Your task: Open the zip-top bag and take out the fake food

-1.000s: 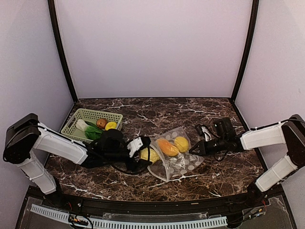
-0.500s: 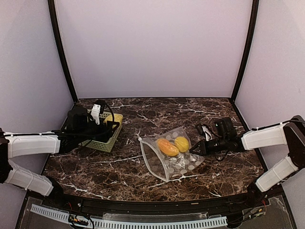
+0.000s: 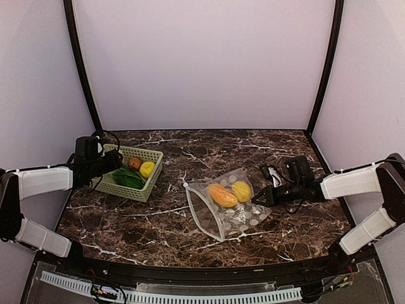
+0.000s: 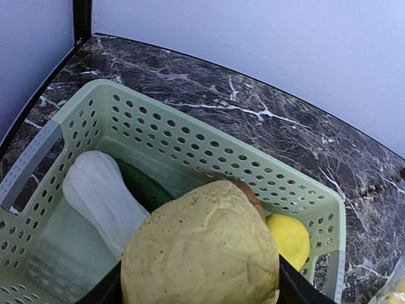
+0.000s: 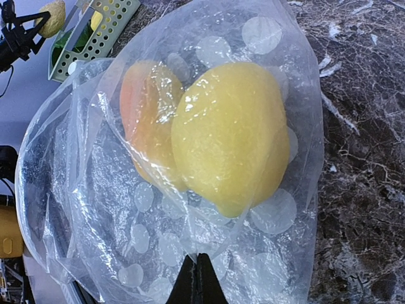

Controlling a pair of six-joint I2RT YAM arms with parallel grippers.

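Dark veined marble forms the bench [image 3: 158, 221], walled in by plain pale panels. At its middle lies the zip-top bag [image 3: 237, 216], flat, its whitish zip edge spread into an open loop on the side facing the left arm. Well off that mouth side stands the pale green slotted basket [image 3: 136, 190].

Two pieces of fake food are inside the bag: an orange piece [image 3: 223, 195] and, touching it, a yellow lemon [image 3: 241, 190]. The basket already carries a white piece [image 4: 101, 196], a dark green one [image 4: 142, 187], a brown one [image 4: 243, 190] and a small yellow one [image 4: 288, 237].

On the bag's edge opposite its mouth, the right pincer [image 5: 199, 278] is shut flat on a fold of film. Far from the bag, above the basket, the left pincer [image 4: 199, 294] clasps a dull yellow piece [image 4: 199, 247].

This looks like the drop-off. It should go well if the left arm lowers before letting go, aims at the bare floor beside the white piece, and spreads wide enough that the piece falls cleanly. The right pinch should not slacken, so the mouth gapes for the next reach.
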